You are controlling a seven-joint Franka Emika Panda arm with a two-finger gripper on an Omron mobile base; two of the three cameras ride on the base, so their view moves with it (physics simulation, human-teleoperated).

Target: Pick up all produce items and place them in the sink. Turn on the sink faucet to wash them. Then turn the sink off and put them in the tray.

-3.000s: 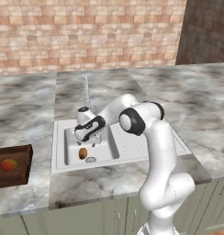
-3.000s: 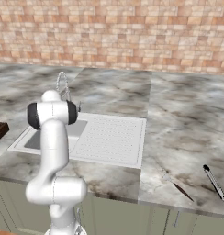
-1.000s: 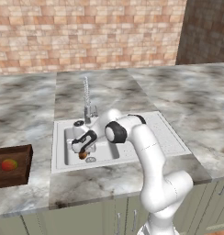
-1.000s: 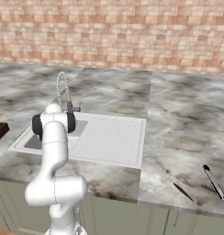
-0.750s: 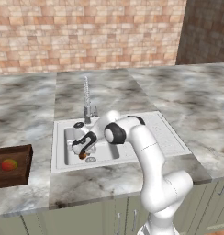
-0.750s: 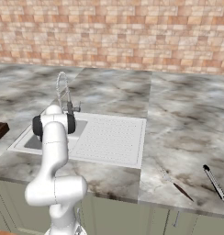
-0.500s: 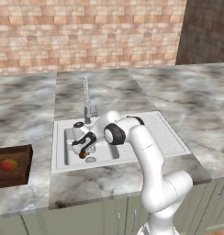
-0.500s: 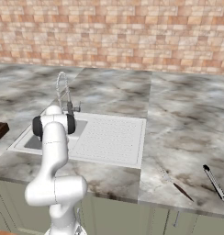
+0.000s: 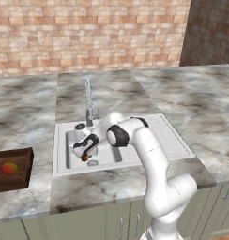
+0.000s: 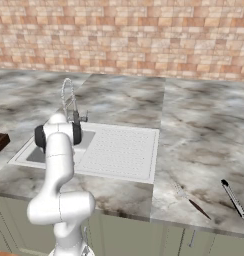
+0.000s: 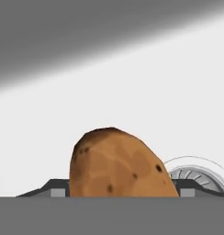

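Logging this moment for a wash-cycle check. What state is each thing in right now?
brown potato: in the sink basin beside the drain, between the pincer's fingertips
pincer: down in the basin, jaws around the potato, grip not certain
red-and-green fruit: lying in the tray
tray: on the counter left of the sink
faucet: upright, no water visible

Brown oval point(image 11: 118, 165) with dark specks and lighter tan patches, white sink point(image 9: 154, 138) with a dotted draining board, chrome faucet point(image 9: 88, 101), grey-and-brown marbled surface point(image 9: 191, 93), dark brown wooden tray point(image 9: 21, 176), red-and-yellow-green fruit point(image 9: 10, 168), red-and-tan brick wall point(image 9: 88, 33).
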